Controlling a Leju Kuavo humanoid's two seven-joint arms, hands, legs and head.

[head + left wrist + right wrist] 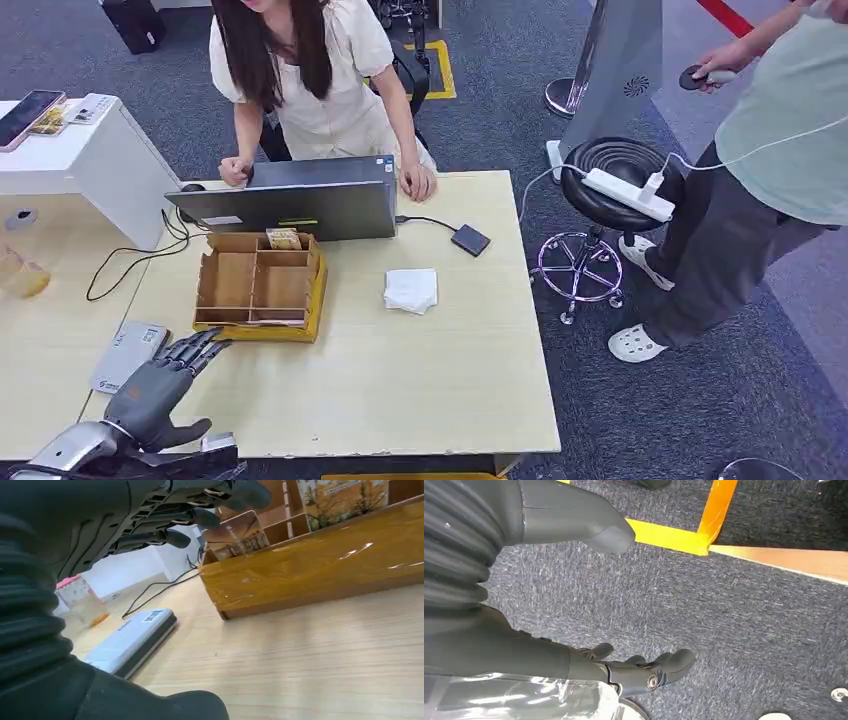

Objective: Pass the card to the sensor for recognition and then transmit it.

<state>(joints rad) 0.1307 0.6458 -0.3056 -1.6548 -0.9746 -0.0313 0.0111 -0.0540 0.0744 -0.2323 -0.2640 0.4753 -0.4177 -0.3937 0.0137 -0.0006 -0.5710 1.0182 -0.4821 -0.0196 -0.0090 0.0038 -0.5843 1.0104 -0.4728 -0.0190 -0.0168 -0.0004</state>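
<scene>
Lower left, head view: left hand (160,385) over table (400,380), fingers apart, holding nothing, tips near wooden organizer (260,287). Beside it, grey device (129,355). Centre-left: card (284,239) upright in organizer's rear compartment, behind it laptop (290,198). Right wrist view: right hand (574,530) over carpet, fingers spread, nothing held.

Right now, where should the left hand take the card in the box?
Probably pinch the card's top edge from above: it stands upright in the box's far compartment, with only its upper part clear of the walls. The left hand is open, at the box's near corner.
</scene>
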